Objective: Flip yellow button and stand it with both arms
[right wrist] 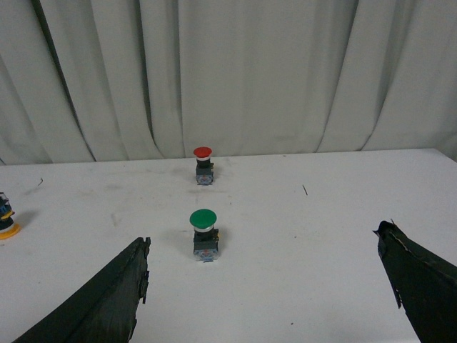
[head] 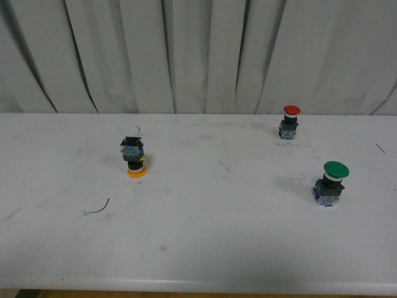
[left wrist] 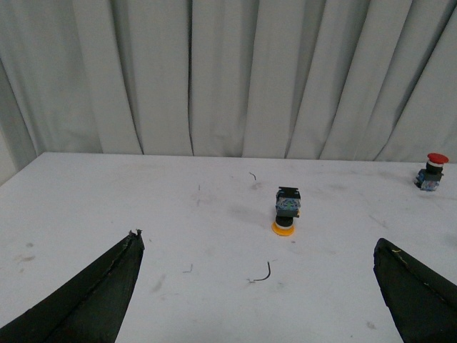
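Observation:
The yellow button (head: 135,158) stands upside down on the white table (head: 205,242), left of centre: yellow cap down, blue-black block on top. It shows in the left wrist view (left wrist: 286,210) ahead of my open left gripper (left wrist: 258,244), well apart from it. It shows at the edge of the right wrist view (right wrist: 6,220). My right gripper (right wrist: 264,246) is open and empty, with the green-capped button ahead of it. Neither arm shows in the front view.
A red-capped button (head: 289,121) stands upright at the back right, also in the right wrist view (right wrist: 203,165) and left wrist view (left wrist: 431,171). A green-capped button (head: 330,182) stands upright at the right (right wrist: 203,234). A bit of dark wire (head: 99,208) lies front left. Grey curtain (head: 198,56) behind.

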`<state>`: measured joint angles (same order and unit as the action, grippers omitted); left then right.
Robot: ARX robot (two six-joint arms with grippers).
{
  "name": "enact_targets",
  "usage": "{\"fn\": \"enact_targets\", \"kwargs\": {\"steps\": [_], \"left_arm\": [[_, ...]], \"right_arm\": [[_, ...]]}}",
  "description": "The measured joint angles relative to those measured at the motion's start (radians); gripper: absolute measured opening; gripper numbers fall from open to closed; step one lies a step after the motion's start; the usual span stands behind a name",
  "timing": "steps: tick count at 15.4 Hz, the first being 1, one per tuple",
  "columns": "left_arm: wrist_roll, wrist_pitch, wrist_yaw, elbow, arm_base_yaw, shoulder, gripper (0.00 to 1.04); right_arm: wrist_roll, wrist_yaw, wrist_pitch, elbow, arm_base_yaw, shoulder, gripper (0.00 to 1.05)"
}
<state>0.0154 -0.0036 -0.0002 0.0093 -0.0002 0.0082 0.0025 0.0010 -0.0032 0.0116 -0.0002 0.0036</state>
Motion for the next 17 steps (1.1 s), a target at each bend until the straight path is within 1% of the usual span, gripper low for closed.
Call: {"fn": "enact_targets", "kwargs": {"steps": [17], "left_arm": [[0.000, 0.000, 0.000, 0.000, 0.000, 0.000, 0.98]], "right_arm": [[0.000, 0.000, 0.000, 0.000, 0.000, 0.000, 0.98]]}}
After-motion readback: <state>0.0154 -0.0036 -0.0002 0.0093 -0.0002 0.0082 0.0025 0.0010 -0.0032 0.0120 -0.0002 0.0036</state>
